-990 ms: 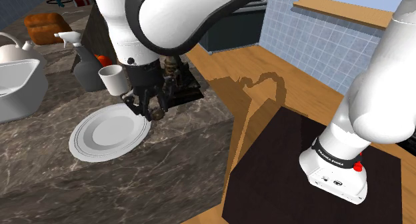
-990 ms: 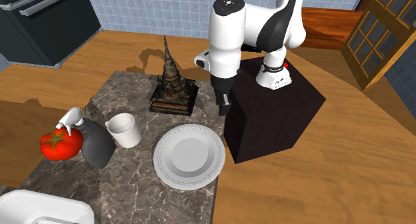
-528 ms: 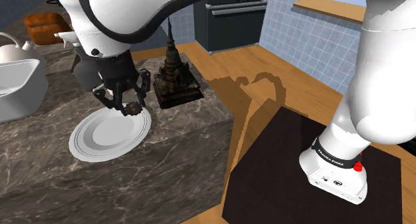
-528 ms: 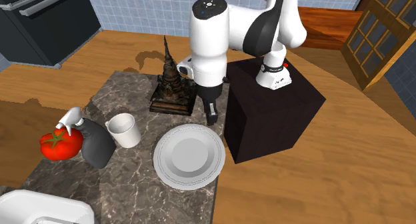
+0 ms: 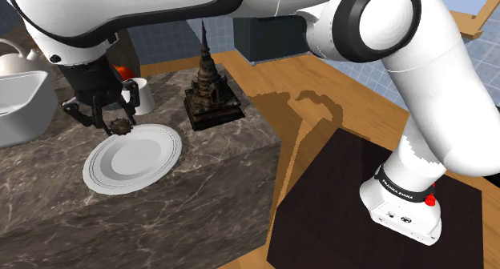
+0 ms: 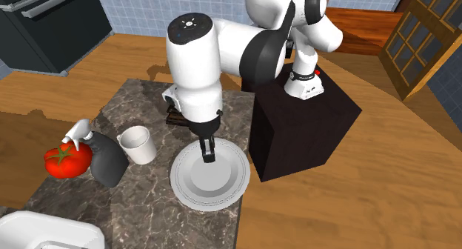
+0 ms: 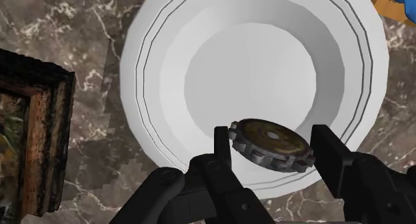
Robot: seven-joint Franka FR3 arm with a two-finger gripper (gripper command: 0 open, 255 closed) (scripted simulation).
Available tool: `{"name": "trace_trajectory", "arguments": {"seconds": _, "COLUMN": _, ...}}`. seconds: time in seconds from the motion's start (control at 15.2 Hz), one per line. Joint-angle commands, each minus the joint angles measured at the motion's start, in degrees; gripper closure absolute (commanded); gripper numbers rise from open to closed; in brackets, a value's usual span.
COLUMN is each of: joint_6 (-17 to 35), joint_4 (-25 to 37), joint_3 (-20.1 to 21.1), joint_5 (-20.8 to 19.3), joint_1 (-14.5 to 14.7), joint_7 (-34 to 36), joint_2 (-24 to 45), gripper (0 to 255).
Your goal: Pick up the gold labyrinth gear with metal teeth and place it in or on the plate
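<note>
Gear gripped above the plate

The black fingers (image 7: 330, 156) clasp a gold-faced gear (image 7: 270, 144) with grey metal teeth. It hangs tilted over the far rim of the white plate (image 7: 153, 69), which lies on the dark marbled desk (image 7: 80, 29). Near the plate stands a dark tower-shaped ornament (image 5: 210, 87) on a stepped base. Farther along the desk are a white mug (image 6: 138, 145), a grey spray bottle (image 6: 107, 162) and a red tomato (image 6: 63, 160).

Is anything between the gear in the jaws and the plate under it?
No. In the wrist view the gear hangs over bare white surface of the plate, near its rim, with nothing between them.
</note>
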Motion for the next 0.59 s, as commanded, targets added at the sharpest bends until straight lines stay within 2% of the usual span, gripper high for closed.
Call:
{"name": "trace_trajectory", "arguments": {"seconds": 0.0, "joint_6": -0.11, "joint_4": 1.72, "joint_3": -0.34, "joint_5": -0.37, "joint_1": 0.58, "joint_7": -0.13, "joint_2": 1.55, "gripper": 255}}
{"name": "trace_trajectory", "arguments": {"seconds": 0.53, "joint_6": 6.65, "joint_4": -6.26, "joint_3": -0.24, "joint_5": -0.44, "joint_1": -1.26, "joint_7": 0.79, "joint_2": 0.77, "gripper": 255}}
